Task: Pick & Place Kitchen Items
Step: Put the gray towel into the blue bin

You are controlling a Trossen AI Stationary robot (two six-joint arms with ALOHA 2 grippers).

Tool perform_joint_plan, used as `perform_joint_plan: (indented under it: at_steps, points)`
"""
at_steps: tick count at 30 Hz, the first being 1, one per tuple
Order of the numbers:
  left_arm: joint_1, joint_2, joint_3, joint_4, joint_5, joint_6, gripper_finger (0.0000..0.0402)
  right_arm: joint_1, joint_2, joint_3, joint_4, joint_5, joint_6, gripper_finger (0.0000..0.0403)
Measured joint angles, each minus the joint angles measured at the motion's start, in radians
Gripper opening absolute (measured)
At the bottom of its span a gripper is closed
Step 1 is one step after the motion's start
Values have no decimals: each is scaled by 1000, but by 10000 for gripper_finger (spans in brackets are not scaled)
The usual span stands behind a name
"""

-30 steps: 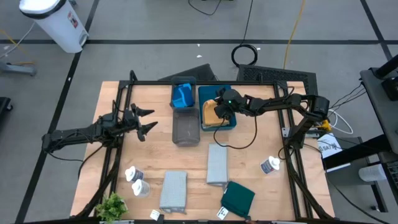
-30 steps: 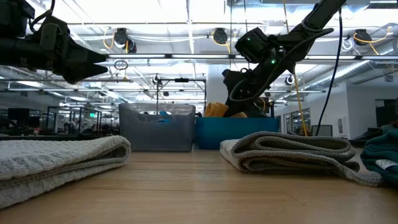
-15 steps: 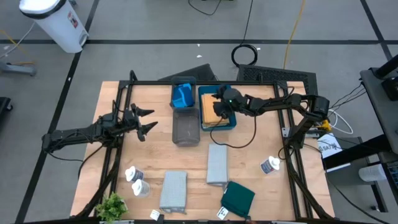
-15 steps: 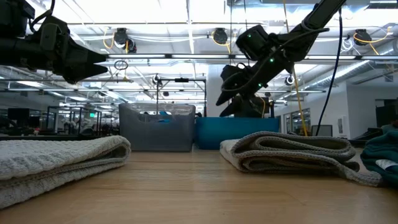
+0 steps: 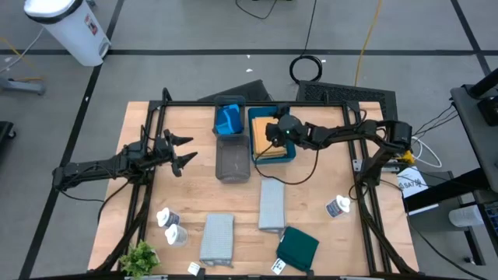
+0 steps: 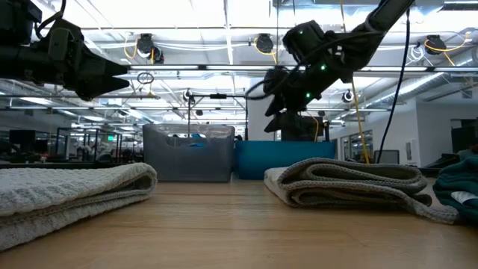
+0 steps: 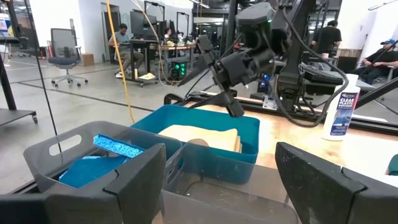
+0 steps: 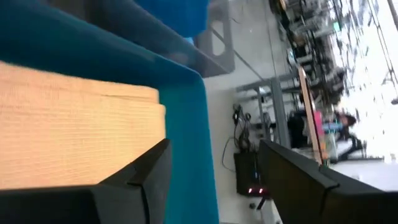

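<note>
Over the teal tray (image 5: pixel 289 152) at the bench's far side, right claw (image 5: pixel 270 132) hangs w/ fingers spread, nothing in it. Orange cloth (image 5: pixel 261 145) lies flat inside the tray. Left claw (image 5: pixel 183 148) hovers spread and empty, well apart near the bench's left edge.

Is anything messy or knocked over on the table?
Nothing stands out. The orange cloth lies flat in the teal tray, the other cloths lie folded, and the bottles stand upright.
</note>
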Motion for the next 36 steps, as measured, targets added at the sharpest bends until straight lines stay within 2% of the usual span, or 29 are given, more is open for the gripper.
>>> perform_joint_plan:
  at_steps: [4,12,19,21,29,34,36]
  points:
    - [0,0,0,0,0,0,308,39,-43,0,-81,-55,185,209]
    - [0,0,0,0,0,0,308,67,-244,-1,-312,-442,492,203]
    - [0,0,0,-1,0,0,308,67,-481,-94,-370,-680,653,200]
    - [0,0,0,0,0,0,308,67,-554,-133,-365,-716,683,197]
    - [0,0,0,0,0,0,308,75,-828,-357,-266,-722,827,188]
    - [0,0,0,0,0,0,308,129,-945,-489,-77,-870,891,188]
    - [0,0,0,0,0,0,308,162,-974,-528,-3,-881,896,187]
